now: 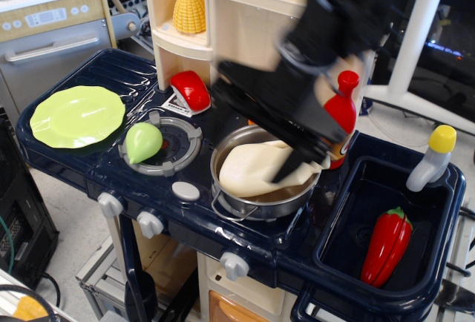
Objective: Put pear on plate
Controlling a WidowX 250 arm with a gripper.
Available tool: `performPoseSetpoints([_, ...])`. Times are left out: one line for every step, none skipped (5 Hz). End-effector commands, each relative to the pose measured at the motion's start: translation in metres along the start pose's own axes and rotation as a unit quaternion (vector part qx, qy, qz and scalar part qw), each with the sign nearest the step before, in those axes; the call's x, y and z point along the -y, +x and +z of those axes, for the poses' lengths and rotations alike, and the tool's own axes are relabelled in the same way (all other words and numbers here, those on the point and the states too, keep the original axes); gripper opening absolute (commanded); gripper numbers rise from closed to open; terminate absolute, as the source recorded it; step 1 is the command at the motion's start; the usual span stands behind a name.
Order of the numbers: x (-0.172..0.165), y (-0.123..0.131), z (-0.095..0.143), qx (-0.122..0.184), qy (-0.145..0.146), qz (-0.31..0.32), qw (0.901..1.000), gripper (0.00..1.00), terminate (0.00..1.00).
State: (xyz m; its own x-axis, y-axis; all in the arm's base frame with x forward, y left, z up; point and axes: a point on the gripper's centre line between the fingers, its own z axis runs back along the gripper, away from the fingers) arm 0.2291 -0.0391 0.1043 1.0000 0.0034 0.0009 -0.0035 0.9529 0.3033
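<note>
Light green and smooth, the pear (143, 142) sits on the grey burner ring (162, 144) near the front edge of the dark blue toy counter (89, 177), left of centre. We see the lime-green plate (77, 116) lying flat at the counter's left end, close to the pear but not touching it. Our gripper (286, 118) appears as a dark, motion-blurred mass above the metal pot (260, 199) at the middle; we cannot tell whether its fingers are spread or pressed together. A red pepper (387, 245) lies in the sink at the right end.
</note>
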Motion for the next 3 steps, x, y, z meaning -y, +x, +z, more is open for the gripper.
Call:
performPoseSetpoints([-0.059, 0.007, -0.016, 0.031, 0.029, -0.023, 0.9988, 1.00, 0.00])
performPoseSetpoints([-0.078, 0.010, -0.033, 0.040, 0.031, -0.036, 0.9980, 1.00, 0.00])
performPoseSetpoints([-0.090, 0.012, -0.049, 0.055, 0.021, -0.041, 0.9974, 1.00, 0.00])
